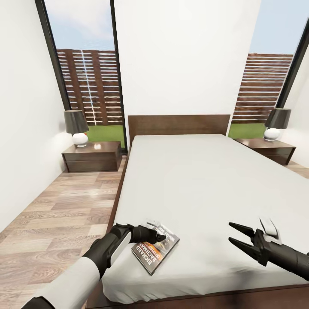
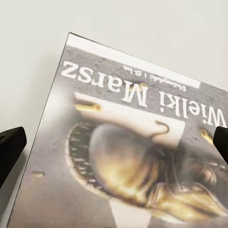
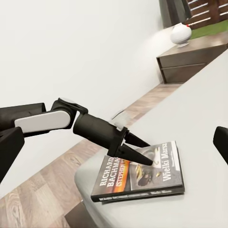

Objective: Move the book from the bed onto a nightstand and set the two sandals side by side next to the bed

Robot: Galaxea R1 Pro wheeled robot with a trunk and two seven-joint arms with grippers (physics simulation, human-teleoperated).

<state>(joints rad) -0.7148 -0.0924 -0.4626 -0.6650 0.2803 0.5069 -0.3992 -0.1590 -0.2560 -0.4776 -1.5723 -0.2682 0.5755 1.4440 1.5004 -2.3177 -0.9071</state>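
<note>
Left gripper [image 1: 161,235] hovering spread over the book [image 1: 155,250], near the bed's [image 1: 193,180] front left corner.
The left wrist view is showing its cover title; the right gripper [image 1: 235,236] is hanging spread apart.

Left arm is reaching forward from the lower left, white forearm, black wrist bent inward, with the left pincer [image 1: 159,235] pointing down-right; its fingers [image 3: 137,151] are tapering to a narrow tip in the right wrist view, parted wide in its own wrist view. Right arm is coming in from the lower right, right pincer [image 1: 237,236] hovering with fingers spread apart and aiming left.
</note>
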